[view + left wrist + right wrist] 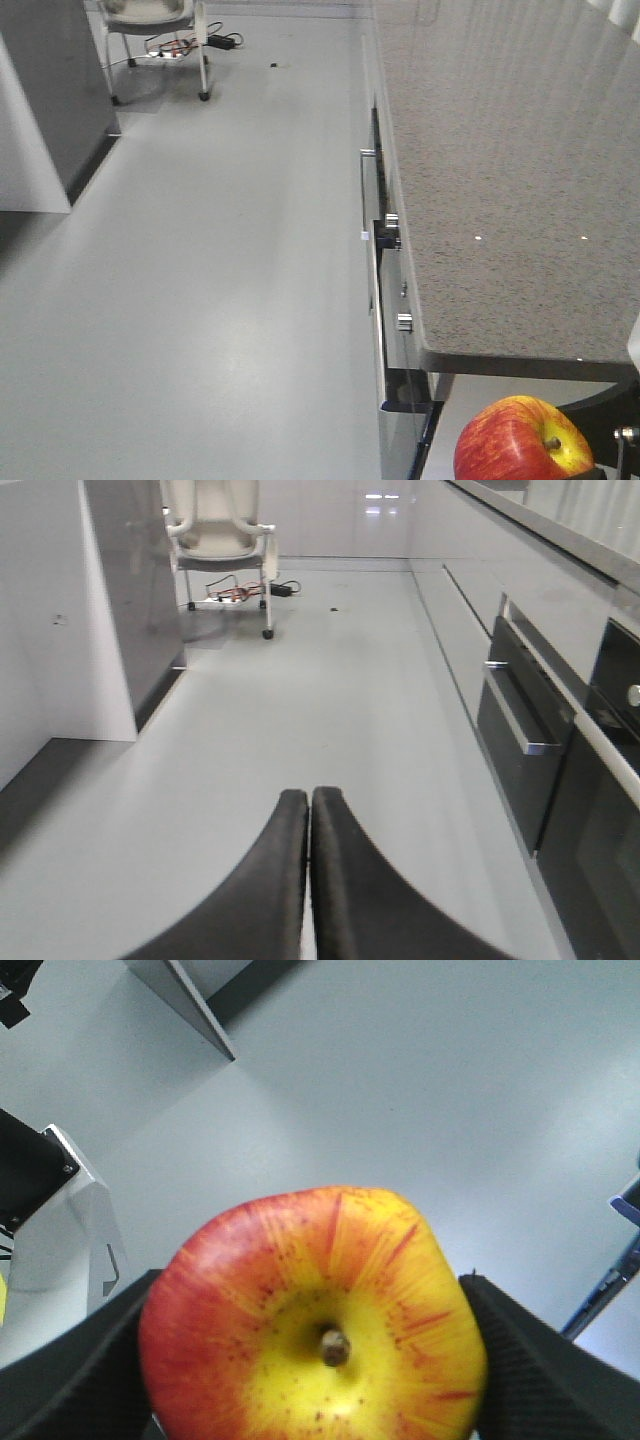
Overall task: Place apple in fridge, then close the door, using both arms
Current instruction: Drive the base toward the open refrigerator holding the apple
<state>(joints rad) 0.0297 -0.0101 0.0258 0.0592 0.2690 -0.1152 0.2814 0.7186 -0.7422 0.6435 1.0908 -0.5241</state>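
1. While the apple [300, 1290] sits clamped between the right gripper's [312, 1360] fingers, low by the counter [500, 150] corner, the carry looks to be in hand.
2. The left gripper [310, 870] is pinched together, empty, above bare floor.
3. The fridge [55, 100] stands well apart, far left; I cannot tell if its door is open.
4. Next likely calls for approaching the fridge with a firm grip.

Front high, left wrist low (share chair [150, 12]); right wrist hugs apple [312, 1320].
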